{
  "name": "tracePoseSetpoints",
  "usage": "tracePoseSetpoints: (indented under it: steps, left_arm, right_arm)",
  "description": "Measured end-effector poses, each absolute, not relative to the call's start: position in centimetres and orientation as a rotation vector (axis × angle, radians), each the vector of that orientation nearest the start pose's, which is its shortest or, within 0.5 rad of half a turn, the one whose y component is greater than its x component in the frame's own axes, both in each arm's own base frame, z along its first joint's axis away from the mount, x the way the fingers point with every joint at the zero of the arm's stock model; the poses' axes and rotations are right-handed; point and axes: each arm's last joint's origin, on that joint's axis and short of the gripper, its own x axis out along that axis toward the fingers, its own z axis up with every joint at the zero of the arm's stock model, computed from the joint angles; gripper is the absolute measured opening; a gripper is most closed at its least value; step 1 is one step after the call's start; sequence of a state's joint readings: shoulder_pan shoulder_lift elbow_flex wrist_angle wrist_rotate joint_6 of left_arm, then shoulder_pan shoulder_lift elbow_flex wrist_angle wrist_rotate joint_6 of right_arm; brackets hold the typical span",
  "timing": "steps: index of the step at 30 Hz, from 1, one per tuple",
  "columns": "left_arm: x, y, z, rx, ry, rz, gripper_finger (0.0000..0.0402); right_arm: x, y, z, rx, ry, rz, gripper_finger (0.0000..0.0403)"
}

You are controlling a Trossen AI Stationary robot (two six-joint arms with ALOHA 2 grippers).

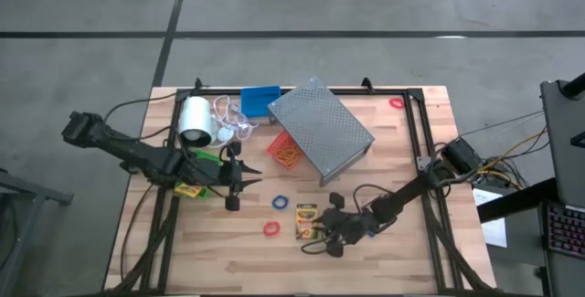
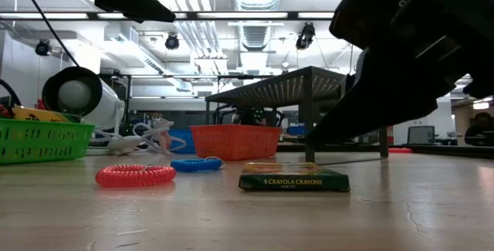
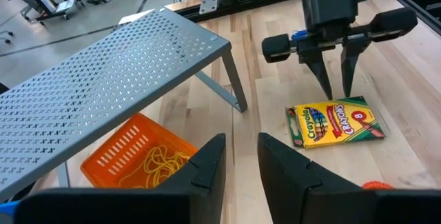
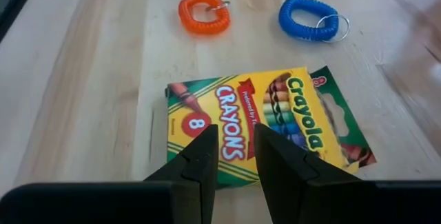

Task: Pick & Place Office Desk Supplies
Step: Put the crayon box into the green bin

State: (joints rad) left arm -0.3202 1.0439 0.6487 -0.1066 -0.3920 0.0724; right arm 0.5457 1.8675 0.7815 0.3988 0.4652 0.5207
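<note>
A: From above, where is everything?
B: The right pincer (image 1: 322, 235) hangs over a crayon box (image 1: 306, 221) on the table (image 1: 402, 251). The left pincer (image 1: 239, 180) is by the green bin (image 1: 203, 162).

A: And low down?
B: The box lies flat beside a red ring band (image 2: 135, 175) and a blue ring band (image 2: 196, 164).

A: The left wrist?
B: Its fingers (image 3: 207, 165) stand slightly apart, holding nothing, near the grey rack (image 3: 110, 79) and orange bin (image 3: 134, 156).

A: The right wrist?
B: Fingers (image 4: 198, 156) narrowly parted above the box, gripping nothing.
</note>
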Motion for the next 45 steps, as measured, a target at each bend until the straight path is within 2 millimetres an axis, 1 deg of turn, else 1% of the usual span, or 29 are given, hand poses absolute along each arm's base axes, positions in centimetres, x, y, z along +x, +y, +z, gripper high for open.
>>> tracePoseSetpoints:
  steps: [5,11,13,16,19,27,34,39,45]
  left_arm:
    - [21.2,-5.9,24.7,0.246,0.473,0.052,0.0087]
    - [21.2,-5.9,24.7,0.246,0.474,0.052,0.0087]
    - [21.2,-5.9,24.7,0.246,0.474,0.052,0.0087]
    - [21.2,-5.9,24.7,0.246,0.474,0.052,0.0087]
    - [21.2,-5.9,24.7,0.235,0.471,0.055,0.0087]
    - [21.2,-5.9,24.8,0.006,0.458,0.108,0.0087]
    - [21.2,-5.8,24.7,-0.269,0.447,0.173,0.0087]
    - [21.9,-6.4,23.8,-0.337,0.508,0.082,0.0087]
    - [23.3,-6.8,22.6,-0.324,0.520,0.080,0.0087]
  right_arm:
    - [29.5,16.4,10.8,0.177,0.601,-0.074,0.0093]
    - [28.9,17.6,10.7,0.202,0.648,0.067,0.0086]
    - [28.8,17.8,10.8,0.195,0.641,0.059,0.0079]
    - [28.9,17.6,10.8,0.182,0.616,0.003,0.0068]
    - [29.0,17.3,10.8,0.210,0.612,-0.023,0.0060]
    - [29.1,17.2,10.8,0.239,0.611,-0.034,0.0060]
    - [29.1,17.2,10.8,0.230,0.601,-0.053,0.0075]
    - [28.6,17.9,10.9,0.197,0.594,-0.034,0.0082]
    - [28.1,18.8,10.9,0.188,0.584,-0.026,0.0073]
